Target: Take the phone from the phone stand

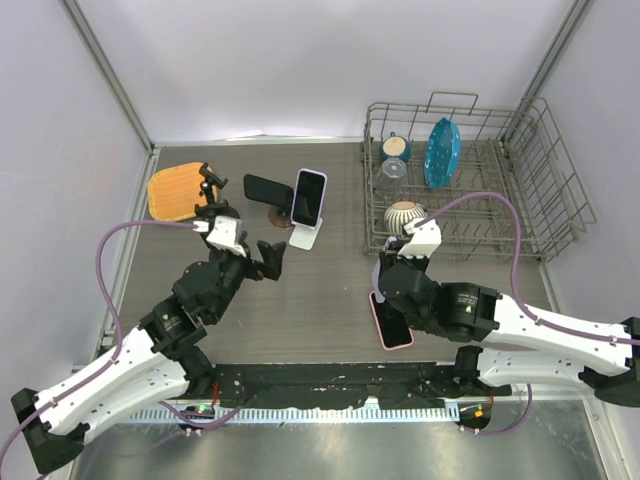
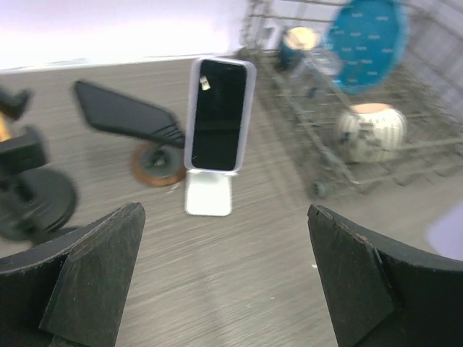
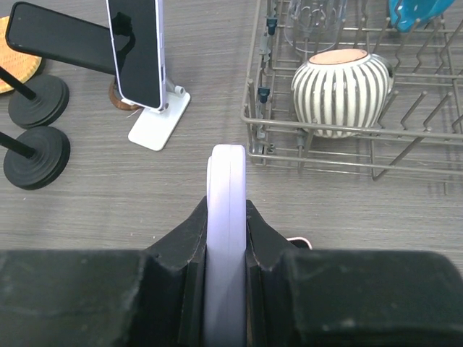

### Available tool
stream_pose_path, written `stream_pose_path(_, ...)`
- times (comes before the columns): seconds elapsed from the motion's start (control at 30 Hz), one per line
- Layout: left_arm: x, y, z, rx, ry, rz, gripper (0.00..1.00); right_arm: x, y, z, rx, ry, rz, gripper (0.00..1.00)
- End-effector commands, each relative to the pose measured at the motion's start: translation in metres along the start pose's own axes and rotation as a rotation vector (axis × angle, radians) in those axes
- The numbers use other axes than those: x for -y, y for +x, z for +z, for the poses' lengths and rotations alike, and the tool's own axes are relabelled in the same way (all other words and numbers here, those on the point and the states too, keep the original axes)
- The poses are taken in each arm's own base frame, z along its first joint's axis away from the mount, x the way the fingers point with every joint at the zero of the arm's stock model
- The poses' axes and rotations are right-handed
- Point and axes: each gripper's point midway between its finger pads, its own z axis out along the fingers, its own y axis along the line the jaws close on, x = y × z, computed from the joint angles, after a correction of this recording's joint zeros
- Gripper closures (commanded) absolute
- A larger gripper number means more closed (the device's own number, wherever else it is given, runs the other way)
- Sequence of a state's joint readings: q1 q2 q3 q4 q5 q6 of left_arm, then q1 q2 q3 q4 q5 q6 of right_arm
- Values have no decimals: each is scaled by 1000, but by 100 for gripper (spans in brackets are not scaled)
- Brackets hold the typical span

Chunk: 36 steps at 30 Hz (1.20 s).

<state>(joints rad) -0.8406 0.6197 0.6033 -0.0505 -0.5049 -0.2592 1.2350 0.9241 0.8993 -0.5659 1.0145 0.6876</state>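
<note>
Left hand (image 1: 268, 258) is wide open near the phone (image 1: 309, 196), which sits upright on its white stand (image 1: 306, 238). Right hand (image 3: 226, 217) is clamped on a second phone (image 3: 226, 170), edge-on.

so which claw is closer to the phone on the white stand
Left. The left claw is open right in front of the phone on the white stand, facing it across a small gap. The right claw is farther off to the right, shut on a second phone.

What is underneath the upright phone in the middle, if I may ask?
A white stand, its base on the table; the support behind the phone is mostly covered.
</note>
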Motion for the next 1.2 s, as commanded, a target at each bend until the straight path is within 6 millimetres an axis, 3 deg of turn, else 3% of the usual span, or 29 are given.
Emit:
stream_pose_path(0.0, 56, -12, -10, 69, 266, 25, 0, -15, -22, -4, 18, -27, 140, 99)
stream_pose_path(0.13, 101, 4, -20, 71, 419, 80, 0, -22, -17, 0, -4, -31, 143, 99)
stream_pose_path(0.17, 109, 0, -22, 104, 438, 105, 0, -23, -17, 0, -7, -33, 150, 99)
stream_pose_path(0.23, 130, 14, -27, 91, 472, 158, 0, -26, -16, 1, -12, -33, 168, 99)
stream_pose_path(0.27, 138, 11, -28, 114, 480, 158, 0, -27, -15, 1, -17, -36, 171, 99)
stream_pose_path(0.3, 146, 23, -26, 104, 488, 245, 0, -27, -15, 2, -17, -35, 176, 99)
stream_pose_path(0.4, 169, 26, -31, 135, 517, 288, 0, -31, -12, 3, -26, -46, 198, 99)
stream_pose_path(0.43, 180, 39, -32, 115, 532, 313, 0, -32, -10, 4, -30, -49, 203, 99)
stream_pose_path(0.5, 191, 39, -32, 141, 540, 319, 0, -34, -8, 5, -38, -54, 213, 99)
stream_pose_path(0.53, 202, 52, -34, 126, 555, 350, 0, -35, -7, 5, -41, -58, 216, 99)
stream_pose_path(0.57, 203, 48, -32, 147, 522, 340, 0, -36, -7, 5, -43, -61, 221, 99)
stream_pose_path(0.77, 226, 65, -25, 170, 456, 369, 0, -38, -6, 3, -46, -86, 269, 99)
stream_pose_path(0.87, 228, 65, -19, 182, 385, 352, 1, -39, -6, 1, -44, -102, 300, 99)
stream_pose_path(0.9, 227, 75, -14, 169, 345, 370, 2, -39, -6, 1, -41, -104, 312, 99)
stream_pose_path(0.97, 229, 69, -12, 200, 305, 335, 4, -38, -4, 1, -44, -107, 317, 99)
stream_pose_path(1.0, 229, 80, -9, 192, 287, 353, 5, -38, -3, 1, -45, -104, 320, 99)
stream_pose_path(1.17, 230, 76, -3, 224, 184, 339, 14, -39, 0, 1, -53, -112, 329, 99)
